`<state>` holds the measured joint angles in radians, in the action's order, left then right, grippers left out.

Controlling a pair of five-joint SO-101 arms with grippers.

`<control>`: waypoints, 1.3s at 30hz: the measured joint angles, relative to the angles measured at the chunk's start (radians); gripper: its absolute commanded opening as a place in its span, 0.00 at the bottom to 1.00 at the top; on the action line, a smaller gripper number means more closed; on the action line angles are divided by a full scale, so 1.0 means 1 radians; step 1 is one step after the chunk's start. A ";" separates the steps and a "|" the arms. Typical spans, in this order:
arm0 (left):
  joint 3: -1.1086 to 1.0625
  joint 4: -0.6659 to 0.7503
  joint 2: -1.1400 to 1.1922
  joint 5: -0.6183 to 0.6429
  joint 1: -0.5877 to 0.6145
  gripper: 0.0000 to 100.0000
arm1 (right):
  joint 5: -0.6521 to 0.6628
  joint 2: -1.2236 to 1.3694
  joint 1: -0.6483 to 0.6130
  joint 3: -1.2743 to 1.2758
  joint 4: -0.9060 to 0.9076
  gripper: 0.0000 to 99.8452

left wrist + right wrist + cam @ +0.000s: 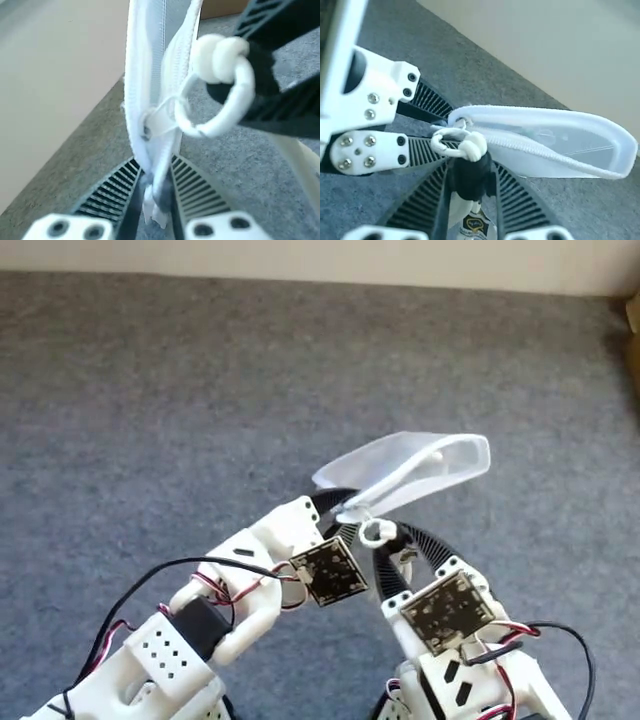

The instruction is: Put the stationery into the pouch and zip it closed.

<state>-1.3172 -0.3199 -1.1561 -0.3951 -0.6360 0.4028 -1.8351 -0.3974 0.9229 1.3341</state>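
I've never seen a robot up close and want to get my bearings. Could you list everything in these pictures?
pouch: one, translucent white, held above the table by both grippers; contents unclear
ring: one, white, on the zip at the pouch's gripped end
table: one, grey, carpet-like, underneath
wall: one, beige, beyond the table's far edge
box: one, brown, at the table's right edge, partly seen
left gripper: one, black fingers, shut on the pouch's end
right gripper: one, black fingers, shut on the black piece below the ring

the pouch (145,60) runs off the left wrist view's top edge. its contents are too faint to tell
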 measured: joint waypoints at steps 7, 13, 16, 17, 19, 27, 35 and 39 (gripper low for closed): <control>-0.015 0.003 -0.003 -0.002 0.008 0.01 | -0.115 0.008 0.060 0.002 -0.061 0.01; -0.017 0.011 -0.008 -0.002 0.008 0.00 | -0.155 0.008 0.112 0.002 -0.107 0.01; -0.017 0.017 -0.012 -0.002 0.008 0.00 | -0.158 0.009 0.158 0.006 -0.140 0.01; -0.017 0.017 -0.017 -0.002 0.008 0.00 | -0.158 0.009 0.173 0.015 -0.158 0.01; -0.017 0.017 -0.021 -0.002 0.008 0.00 | -0.158 0.008 0.204 0.054 -0.209 0.01; -0.015 0.018 -0.021 0.000 0.009 0.00 | -0.158 -0.002 0.287 0.216 -0.428 0.01; -0.006 0.023 -0.023 -0.002 0.008 0.00 | -0.218 0.002 0.413 0.249 -0.514 0.01; -0.006 0.023 -0.023 -0.002 0.008 0.00 | -0.226 0.002 0.417 0.249 -0.514 0.01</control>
<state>-1.3234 -0.2969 -1.1792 -0.3966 -0.6283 0.1772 -1.8336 0.0199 1.1715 0.8201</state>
